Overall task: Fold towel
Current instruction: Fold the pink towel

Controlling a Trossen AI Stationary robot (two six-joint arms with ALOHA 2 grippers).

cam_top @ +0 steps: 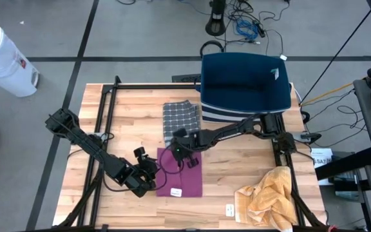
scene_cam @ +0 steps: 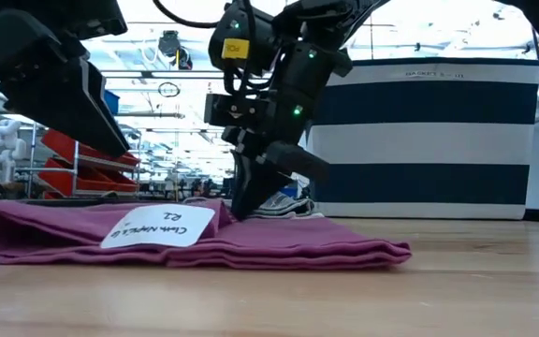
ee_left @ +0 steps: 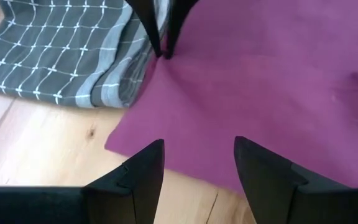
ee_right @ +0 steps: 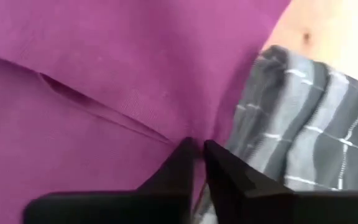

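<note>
A purple towel point(cam_top: 184, 177) lies folded on the wooden table, with a white label point(scene_cam: 157, 227) on its near part. Its far edge meets a grey checked towel point(cam_top: 180, 119) that lies flat behind it. My right gripper point(cam_top: 178, 153) comes down on the purple towel's far edge, fingers almost together. My left gripper point(ee_left: 197, 168) hovers open above the towel's left side, and nothing is between its fingers. My right gripper has the purple towel's far edge point(ee_right: 179, 134) between its fingertips point(ee_left: 161, 43), near the edge's middle, beside the grey towel. The fingers slant down from the table's right and far side. The towel lies on the table, with creases running toward the tips.
A blue and white striped basket point(cam_top: 243, 80) stands at the table's far right. A crumpled yellow towel point(cam_top: 269, 200) lies at the near right corner, with a small white tag point(cam_top: 229, 209) beside it. Black frame rails run along both sides.
</note>
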